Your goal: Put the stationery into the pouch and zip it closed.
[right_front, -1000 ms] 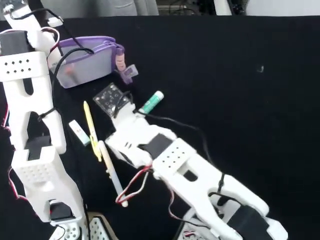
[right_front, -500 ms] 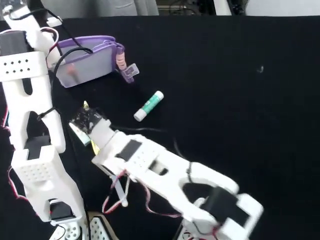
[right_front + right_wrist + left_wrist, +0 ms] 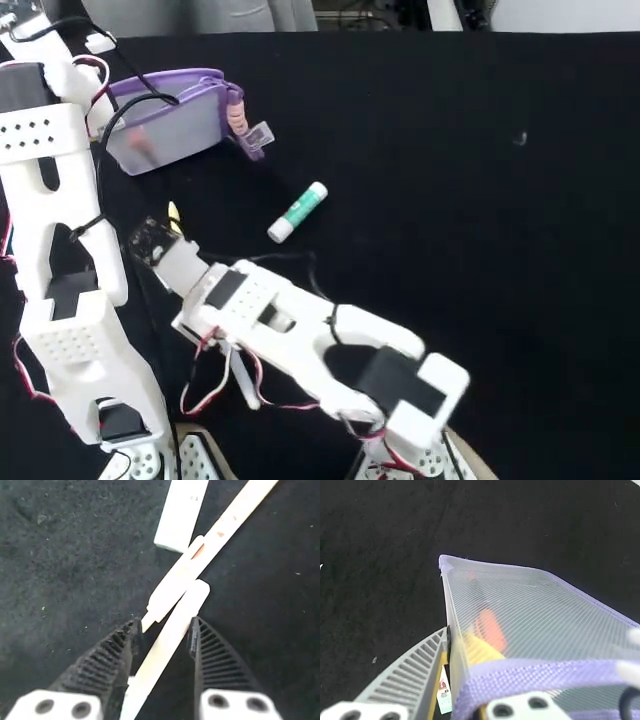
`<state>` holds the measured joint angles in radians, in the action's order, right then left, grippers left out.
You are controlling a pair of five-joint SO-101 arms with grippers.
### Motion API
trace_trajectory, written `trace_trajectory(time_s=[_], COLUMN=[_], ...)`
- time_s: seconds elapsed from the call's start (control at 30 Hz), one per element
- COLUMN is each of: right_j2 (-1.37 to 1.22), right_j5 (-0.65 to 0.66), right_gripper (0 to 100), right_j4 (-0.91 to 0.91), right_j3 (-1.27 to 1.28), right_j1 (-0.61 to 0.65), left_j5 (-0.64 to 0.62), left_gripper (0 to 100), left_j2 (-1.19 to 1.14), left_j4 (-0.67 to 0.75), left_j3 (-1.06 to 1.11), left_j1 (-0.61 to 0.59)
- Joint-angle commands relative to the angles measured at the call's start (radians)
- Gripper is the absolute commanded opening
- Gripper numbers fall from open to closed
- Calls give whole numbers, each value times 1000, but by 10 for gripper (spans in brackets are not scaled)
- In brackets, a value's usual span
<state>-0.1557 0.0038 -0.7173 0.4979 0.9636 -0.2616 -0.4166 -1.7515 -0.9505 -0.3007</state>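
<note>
The right gripper (image 3: 164, 626), jaws spread, has been swung left over a white pen (image 3: 187, 605) for pickup, the pouch (image 3: 535, 610) being gripped by the left gripper (image 3: 450, 650).

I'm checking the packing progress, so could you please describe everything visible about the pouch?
The pouch is see-through mesh with purple trim and a zip pull hanging off one end. It stands open at the far left of the table, orange and yellow items inside. The left gripper holds its rim.
</note>
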Motion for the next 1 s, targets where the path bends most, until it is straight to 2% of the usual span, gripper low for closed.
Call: trace_trajectory(time_s=[0.0,0.2,0.27,0.37,0.57,0.7,0.97], right_j2=[-64,-177,-199,-209,-200,-113,234], right_j5=[-6,-2,0,0,0,2,49], right_gripper=[152,151,120,16,11,11,11], right_j4=[-95,-236,-258,-262,-264,-296,-391], right_j3=[-142,-292,-320,-335,-340,-340,-332], right_j1=[11,-18,-41,-58,-86,-169,-393], left_j5=[-2,-2,-2,-2,-2,-2,-2], left_gripper=[29,29,29,29,29,29,29], left_j2=[-2,-2,-2,-2,-2,-2,0], left_j4=[17,15,15,14,11,14,9], left_j3=[13,15,15,15,15,15,7], left_j1=[-35,-35,-35,-35,-28,-25,48])
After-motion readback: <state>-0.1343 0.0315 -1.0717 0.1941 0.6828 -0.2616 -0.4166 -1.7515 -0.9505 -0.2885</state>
